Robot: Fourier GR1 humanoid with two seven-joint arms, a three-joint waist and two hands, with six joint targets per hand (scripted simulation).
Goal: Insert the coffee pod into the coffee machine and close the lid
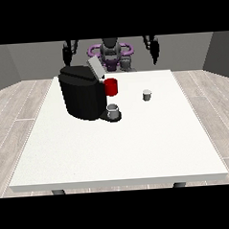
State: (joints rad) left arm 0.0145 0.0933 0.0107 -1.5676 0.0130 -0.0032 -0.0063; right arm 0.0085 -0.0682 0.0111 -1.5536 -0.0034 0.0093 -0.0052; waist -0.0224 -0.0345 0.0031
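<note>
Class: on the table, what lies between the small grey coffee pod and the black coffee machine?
In the front view, only bare table separates the coffee pod from the coffee machine.

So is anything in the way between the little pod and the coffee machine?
Nothing visible stands between them. The coffee pod sits alone on the white table, to the view's right of the coffee machine, whose lid is up. Bare table lies between them.

Both hands (70,50) (153,48) hang raised, well apart

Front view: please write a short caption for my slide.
Coffee machine with lid open; coffee pod on white table.
</note>
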